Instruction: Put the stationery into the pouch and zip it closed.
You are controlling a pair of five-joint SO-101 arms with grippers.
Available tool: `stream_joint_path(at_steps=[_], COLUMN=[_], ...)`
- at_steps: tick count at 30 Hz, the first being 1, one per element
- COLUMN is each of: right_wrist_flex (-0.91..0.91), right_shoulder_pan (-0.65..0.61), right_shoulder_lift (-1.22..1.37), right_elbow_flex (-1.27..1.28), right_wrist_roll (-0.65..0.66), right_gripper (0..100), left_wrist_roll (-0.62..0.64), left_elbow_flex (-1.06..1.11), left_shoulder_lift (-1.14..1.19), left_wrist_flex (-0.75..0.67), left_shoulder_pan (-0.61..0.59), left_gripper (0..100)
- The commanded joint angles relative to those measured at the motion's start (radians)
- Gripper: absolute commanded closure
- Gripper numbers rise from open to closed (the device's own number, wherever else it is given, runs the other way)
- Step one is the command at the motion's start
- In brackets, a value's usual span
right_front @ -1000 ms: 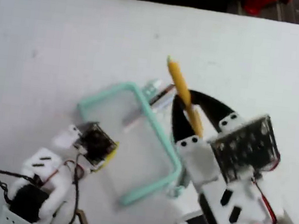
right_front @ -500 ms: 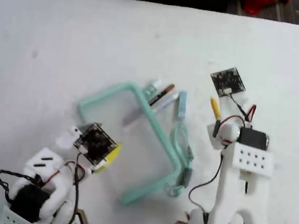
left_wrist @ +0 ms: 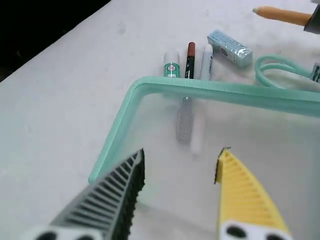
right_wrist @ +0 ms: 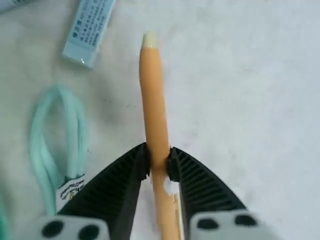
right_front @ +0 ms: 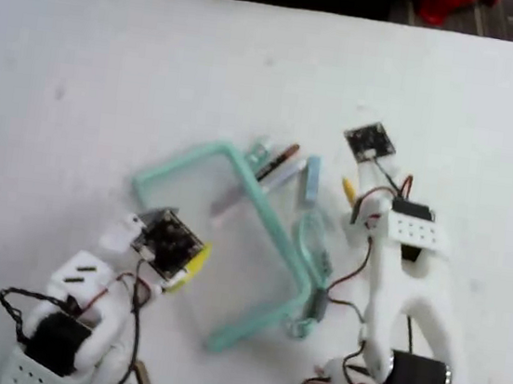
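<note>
Early on, imo: right gripper (right_wrist: 157,156) clamps orange pencil (right_wrist: 152,90), eraser (right_wrist: 90,31) just ahead; left gripper (left_wrist: 180,167) spread wide over pouch (left_wrist: 150,86), pens (left_wrist: 190,59) beyond its tips, zipping tbd.

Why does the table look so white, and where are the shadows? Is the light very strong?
High view: even light leaves the table glaring white, with only faint shadow around the pouch; beyond the table's far edge it is dark. Left wrist view: the pouch's clear face dulls the pens where they are seen through it. Right wrist view: the pencil casts almost no shadow.
</note>
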Motion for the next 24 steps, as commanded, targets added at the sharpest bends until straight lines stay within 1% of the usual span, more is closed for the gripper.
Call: stream_joint_path(at_steps=[1, 3, 5, 8, 11, 13, 18, 21, 24], right_wrist_flex=[-0.016, -0.004, 0.048, 0.191, 0.380, 0.458, 0.595, 0.625, 0.641], right_shoulder_pan=[-0.025, -0.038, -0.054, -0.059, -0.061, -0.087, -0.183, -0.226, -0.249], right_shoulder_lift=[-0.004, -0.004, -0.004, -0.019, -0.091, -0.171, -0.447, -0.639, -0.799], right_elbow_flex=[-0.011, -0.023, -0.048, -0.135, -0.226, -0.226, -0.084, 0.038, 0.163], right_wrist_roll=[0.011, 0.051, 0.104, 0.129, 0.135, 0.143, 0.256, 0.302, 0.407], right_gripper=[76.6, 71.5, 71.4, 74.9, 82.2, 82.7, 79.4, 79.4, 79.6], left_wrist_roll=[0.012, 0.012, 0.012, 0.012, 0.012, 0.012, 0.012, 0.012, 0.012], left_elbow_flex=[-0.005, -0.003, -0.003, -0.003, -0.003, -0.003, -0.003, -0.003, -0.003], left_shoulder_lift=[-0.001, -0.001, -0.001, -0.001, -0.001, -0.001, -0.001, -0.001, -0.001], left_wrist_flex=[-0.025, -0.025, -0.025, -0.025, -0.025, -0.025, -0.025, -0.025, -0.025], left_shoulder_pan=[-0.004, -0.002, -0.002, -0.004, -0.005, -0.005, -0.005, -0.005, -0.005], left_gripper=[76, 76, 76, 76, 75, 75, 75, 75, 75])
